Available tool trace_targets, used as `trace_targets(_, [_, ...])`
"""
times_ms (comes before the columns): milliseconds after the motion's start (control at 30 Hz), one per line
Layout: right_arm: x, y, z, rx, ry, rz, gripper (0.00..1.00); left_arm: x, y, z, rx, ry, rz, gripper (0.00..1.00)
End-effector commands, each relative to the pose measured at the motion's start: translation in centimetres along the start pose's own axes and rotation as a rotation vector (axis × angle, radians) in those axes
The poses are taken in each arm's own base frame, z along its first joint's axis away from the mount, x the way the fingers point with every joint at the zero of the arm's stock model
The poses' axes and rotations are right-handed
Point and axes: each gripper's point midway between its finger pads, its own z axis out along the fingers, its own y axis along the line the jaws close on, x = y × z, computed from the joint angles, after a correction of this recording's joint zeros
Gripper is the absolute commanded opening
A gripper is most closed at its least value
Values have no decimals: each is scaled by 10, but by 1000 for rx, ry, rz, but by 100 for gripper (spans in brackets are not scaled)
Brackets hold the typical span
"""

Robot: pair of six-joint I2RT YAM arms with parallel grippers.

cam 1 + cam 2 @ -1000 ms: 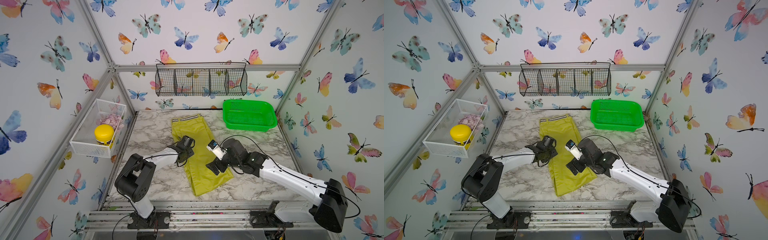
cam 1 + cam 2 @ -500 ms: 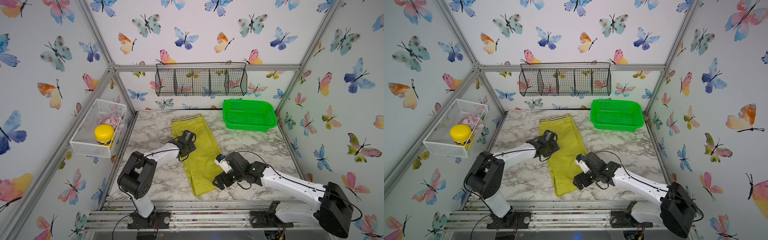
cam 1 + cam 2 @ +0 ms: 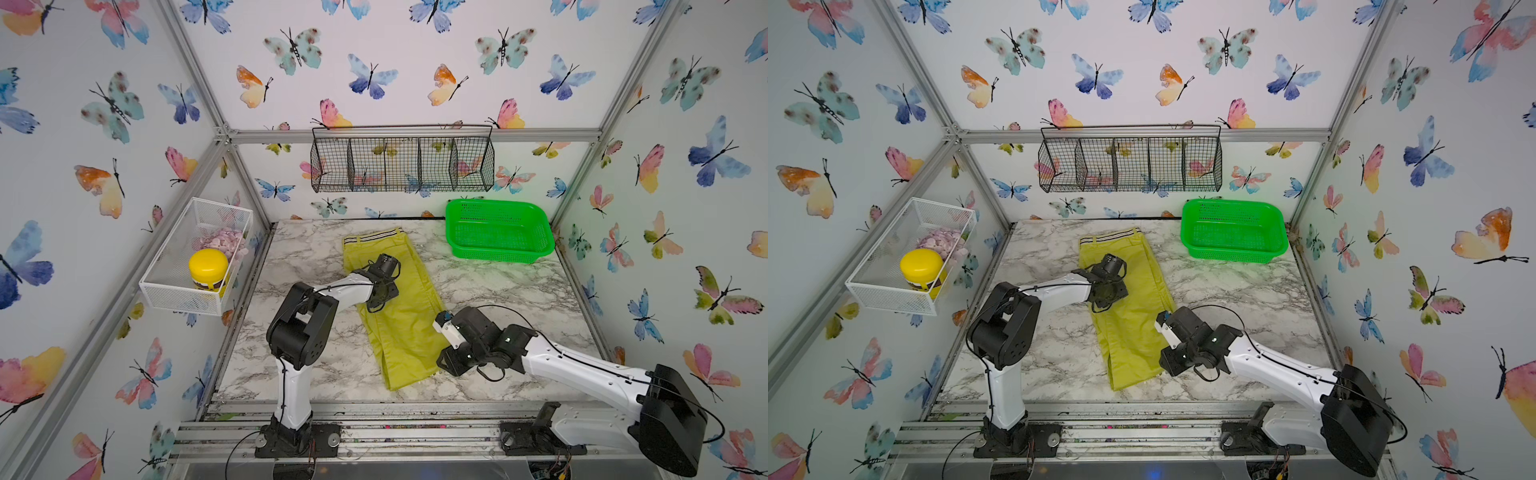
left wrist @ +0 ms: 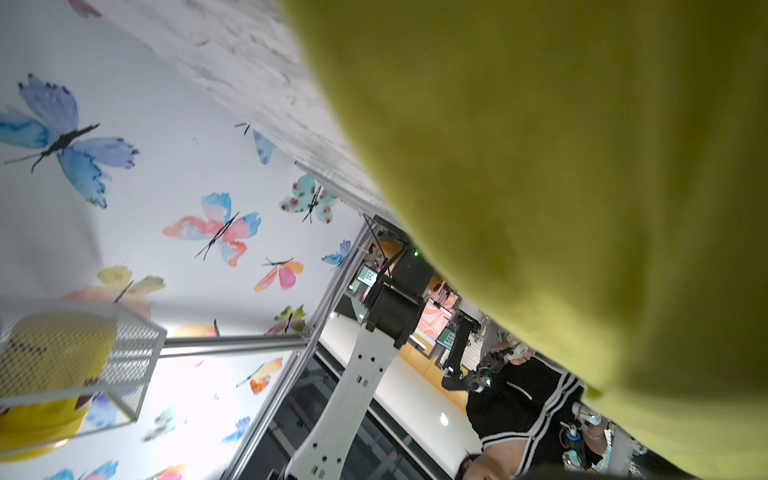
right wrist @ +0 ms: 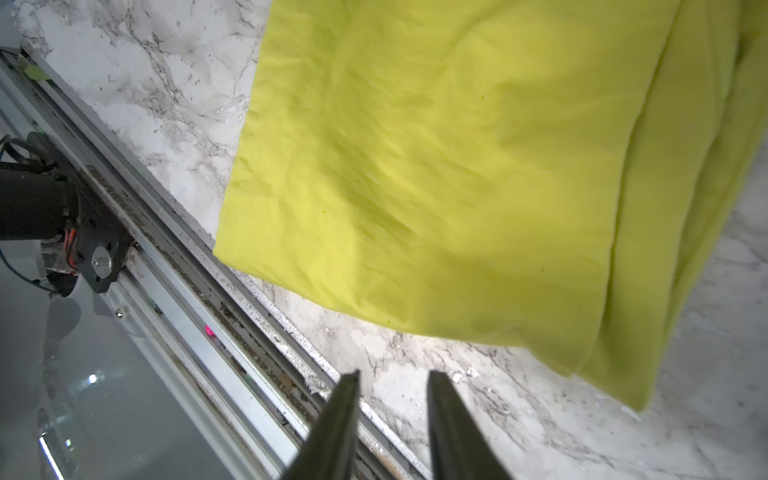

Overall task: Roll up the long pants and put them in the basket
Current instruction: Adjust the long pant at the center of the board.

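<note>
pants: the long pants (image 3: 399, 324) are laid flat on the counter (image 3: 498, 299), legs stacked one over the other; striped waistband (image 3: 372, 237) at the far end, hems at the near edge; nothing's been rolled yet
hem: the near hem corner (image 5: 636, 399) is seen lying loose on the marble, not lifted
right pincer (image 5: 392, 376): hung low just off that corner; tips drawn close with a slim gap left; nothing is caught between them, only bare marble is seen there
left pincer (image 3: 381, 291): parked on the thigh part, cloth covering about half its wrist view; fingers are hidden, so spread or pinching can't be told
step: looks like the very start; the hem is being lined up for a first grab
next: the hem probably has to be pinched through both layers and turned over toward the waistband; a tight first turn is wanted, or a sloppy roll is likely
side note: green basket (image 3: 498, 230) is kept well apart at the far end
</note>
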Motion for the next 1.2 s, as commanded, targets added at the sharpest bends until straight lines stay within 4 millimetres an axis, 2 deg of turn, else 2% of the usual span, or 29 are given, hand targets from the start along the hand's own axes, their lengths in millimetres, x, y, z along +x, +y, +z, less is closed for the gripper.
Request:
trace_targets(0, [-37, -7, 3, 75, -120, -63, 11, 17, 27, 25, -94, 61, 21, 47])
trace_targets(33, [-43, -12, 11, 104, -133, -75, 4, 17, 26, 25, -92, 61, 25, 47])
trace_targets(167, [-50, -27, 49, 178, -85, -123, 4, 17, 26, 25, -97, 67, 48, 47])
trace_targets(300, [-57, -30, 75, 181, -79, -159, 4, 18, 29, 24, -108, 68, 69, 47])
trace_targets(400, [-50, -31, 92, 166, -33, -147, 4, 20, 31, 26, -115, 77, 86, 47])
trace_targets(467, [-37, -31, 100, 150, 15, -119, 3, 20, 27, 29, -106, 84, 98, 47])
trace_targets(567, [-13, -28, 104, 98, 74, -45, 3, 22, 19, 38, -83, 112, 123, 47])
trace_targets(667, [10, -17, 102, 12, 114, 51, 3, 25, 0, 52, -14, 154, 150, 46])
trace_targets(767, [17, -1, 100, -71, 111, 115, 3, 29, -17, 64, 59, 185, 156, 45])
trace_targets(833, [15, 7, 101, -93, 104, 122, 3, 31, -25, 71, 87, 199, 150, 45])
trace_targets(967, [2, 4, 105, -39, 108, 74, 3, 28, -29, 75, 95, 200, 148, 43])
trace_targets(1067, [-21, 10, 95, -30, 64, 16, 5, 17, -37, 62, 131, 183, 140, 43])
trace_targets(1167, [-53, 21, 70, -21, -15, -76, 13, -1, -49, 32, 186, 141, 130, 43])
